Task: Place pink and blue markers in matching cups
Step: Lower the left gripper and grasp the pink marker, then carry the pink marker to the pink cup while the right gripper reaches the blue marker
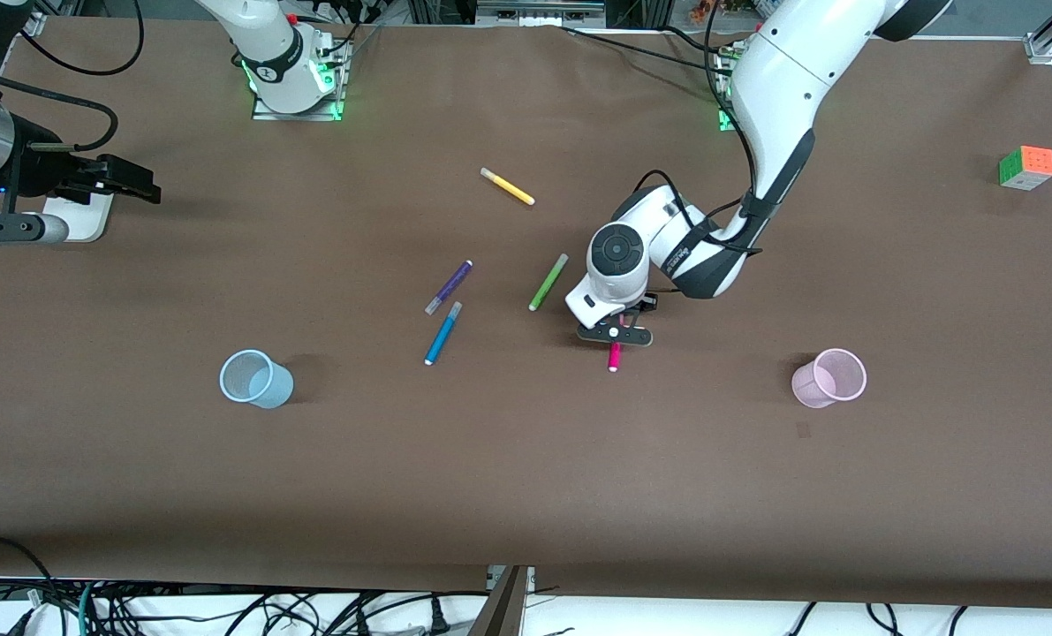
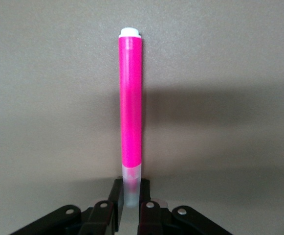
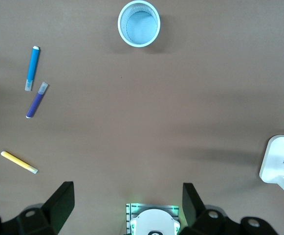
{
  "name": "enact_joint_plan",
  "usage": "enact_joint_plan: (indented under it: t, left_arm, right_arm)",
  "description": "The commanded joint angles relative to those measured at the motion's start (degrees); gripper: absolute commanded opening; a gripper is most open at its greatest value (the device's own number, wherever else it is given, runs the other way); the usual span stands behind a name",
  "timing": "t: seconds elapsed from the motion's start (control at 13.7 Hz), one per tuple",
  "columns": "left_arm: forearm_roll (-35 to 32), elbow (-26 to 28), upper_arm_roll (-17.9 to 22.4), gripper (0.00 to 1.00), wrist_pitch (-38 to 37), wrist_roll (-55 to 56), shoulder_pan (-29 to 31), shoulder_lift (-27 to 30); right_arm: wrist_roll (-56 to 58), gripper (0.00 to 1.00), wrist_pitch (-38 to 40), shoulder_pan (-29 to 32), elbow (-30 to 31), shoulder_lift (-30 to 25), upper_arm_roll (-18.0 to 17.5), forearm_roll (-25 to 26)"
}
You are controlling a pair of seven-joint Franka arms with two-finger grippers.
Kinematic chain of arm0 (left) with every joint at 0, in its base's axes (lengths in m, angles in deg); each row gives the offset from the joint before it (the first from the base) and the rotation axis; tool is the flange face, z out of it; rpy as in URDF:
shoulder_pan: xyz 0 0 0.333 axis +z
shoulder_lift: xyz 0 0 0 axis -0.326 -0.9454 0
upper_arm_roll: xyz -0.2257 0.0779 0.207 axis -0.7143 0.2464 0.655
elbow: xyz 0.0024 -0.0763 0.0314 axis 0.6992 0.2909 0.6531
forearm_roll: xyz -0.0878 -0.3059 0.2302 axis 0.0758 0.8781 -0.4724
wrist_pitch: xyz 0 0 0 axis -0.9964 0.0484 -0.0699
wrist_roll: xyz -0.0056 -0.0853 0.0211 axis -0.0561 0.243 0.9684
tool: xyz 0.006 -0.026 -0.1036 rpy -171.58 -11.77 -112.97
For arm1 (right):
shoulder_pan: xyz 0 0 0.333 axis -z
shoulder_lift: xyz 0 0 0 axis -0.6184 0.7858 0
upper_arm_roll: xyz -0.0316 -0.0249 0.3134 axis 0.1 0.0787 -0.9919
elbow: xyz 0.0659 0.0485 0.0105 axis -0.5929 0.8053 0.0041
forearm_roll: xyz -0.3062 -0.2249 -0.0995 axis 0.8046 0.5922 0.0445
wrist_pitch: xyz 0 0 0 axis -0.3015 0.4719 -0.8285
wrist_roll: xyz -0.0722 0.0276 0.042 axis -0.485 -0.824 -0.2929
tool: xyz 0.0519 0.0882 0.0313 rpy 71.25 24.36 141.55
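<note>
Pinching the slim magenta-pink felt marker (image 2: 131, 105) apparently by its cap, the left claw (image 2: 130, 208) has neither marker cupped; right claw (image 3: 127, 198) waits, spread.

- The table (image 1: 526, 495) is a wide surface under a matte brown cloth.
- A slim magenta-pink marker (image 1: 615, 356) lies on it directly beneath the left gripper (image 1: 615, 334); the fingers (image 2: 149, 215) close on its pale cap end.
- A lime-green marker (image 1: 548, 282) lies just beside that gripper, toward the right arm's end.
- A mid-blue marker (image 1: 442, 334) and a dark purple marker (image 1: 450, 286) lie side by side farther that way — near each other, not touching.
- A yellow marker (image 1: 508, 186) lies well apart from the gripper, nearer the bases.
- A translucent pale pink cup (image 1: 829, 378) stands toward the left arm's end of the gripper.
- A translucent pale blue cup (image 1: 255, 379) stands upright toward the right arm's end.
- A multicoloured puzzle cube (image 1: 1027, 167) sits well apart — near the table's left-arm end.
- A white flat stand (image 1: 84, 215) rests below the right gripper (image 1: 141, 187), which waits with fingers spread.
</note>
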Motion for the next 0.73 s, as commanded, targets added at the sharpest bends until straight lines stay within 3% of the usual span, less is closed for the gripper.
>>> enact_joint_plan:
  t: [0.0, 0.22, 0.29, 0.36, 0.44, 0.51, 0.58, 0.66]
  left_arm:
    - [-1.8, -0.6, 0.1, 0.0, -7.4, -0.2, 0.8, 3.3]
    - [-1.8, -1.9, 0.1, 0.0, -18.8, -5.2, 2.9, 8.9]
    - [-1.8, -1.9, 0.1, 0.0, -22.0, -7.9, 4.3, 10.3]
    - [-1.8, -1.9, 0.1, 0.0, -24.9, -11.5, 5.7, 11.5]
    - [-1.8, -1.9, 0.2, 0.0, -27.5, -16.1, 7.2, 13.0]
    - [-1.9, -1.9, 0.3, 0.0, -30.1, -20.7, 9.0, 14.3]
    - [-2.1, -1.9, 0.5, 0.0, -32.5, -25.0, 10.8, 15.2]
    - [-3.6, -2.4, 0.7, 0.0, -34.8, -28.2, 12.1, 15.5]
  right_arm:
    - [-1.7, 0.59, 0.4, -0.1, -0.1, -0.3, -0.3, 0.0]
    - [-2.2, 0.26, 0.4, -0.3, 0.0, -0.2, -0.3, -0.1]
    - [-2.5, 0.26, 0.2, -0.8, 0.0, -0.2, -0.3, -0.1]
    - [-3.8, 0.28, -0.3, -2.1, 0.0, 0.3, -0.3, -0.1]
    - [-6.4, 0.35, -0.6, -3.4, 0.0, 1.1, -0.3, -0.1]
    - [-9.7, 0.54, -1.9, -5.6, 0.0, 2.2, -0.3, -0.1]
    - [-13.2, 0.65, -3.8, -7.8, 0.1, 3.6, -0.3, -0.1]
    - [-15.6, 0.65, -5.8, -9.2, 0.1, 4.8, -0.3, -0.1]
